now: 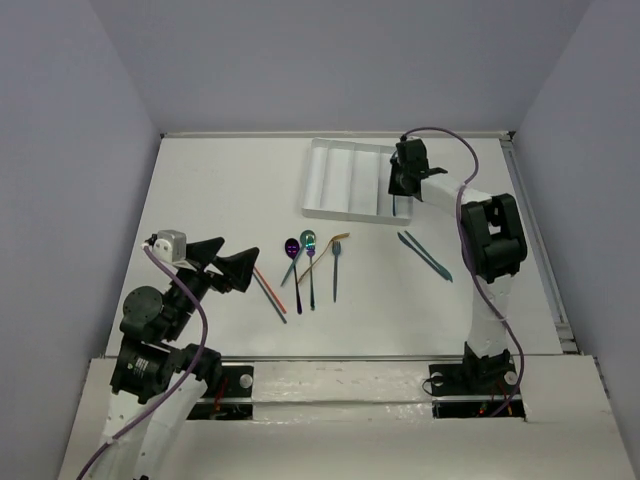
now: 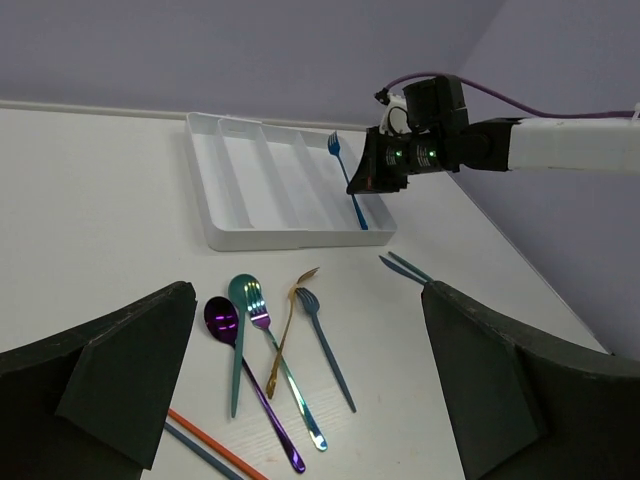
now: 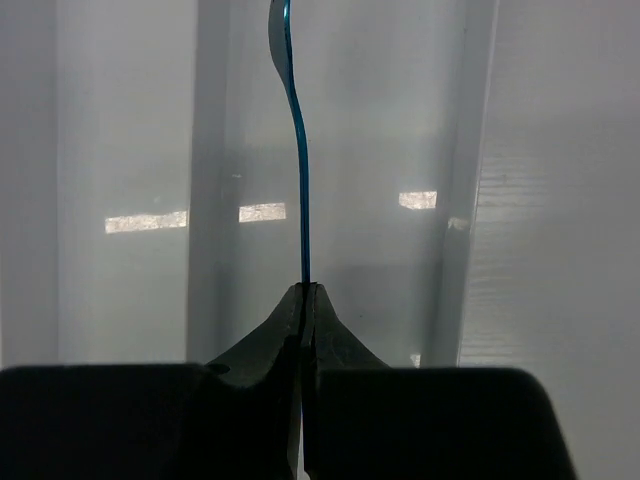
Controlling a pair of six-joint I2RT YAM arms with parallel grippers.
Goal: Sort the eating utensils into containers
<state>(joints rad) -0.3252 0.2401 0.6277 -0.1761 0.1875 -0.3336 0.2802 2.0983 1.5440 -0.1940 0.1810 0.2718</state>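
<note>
The tray [image 1: 312, 180] lies near the worktop's [image 1: 220, 180] far edge, with bare surface to its left. Over its rightmost compartment, the right end effector [image 3: 304, 290] is pinched tight on a blue fork [image 3: 297, 150]. The left end effector [image 1: 238, 256] gapes wide and empty beside loose utensils [image 1: 310, 265].
</note>
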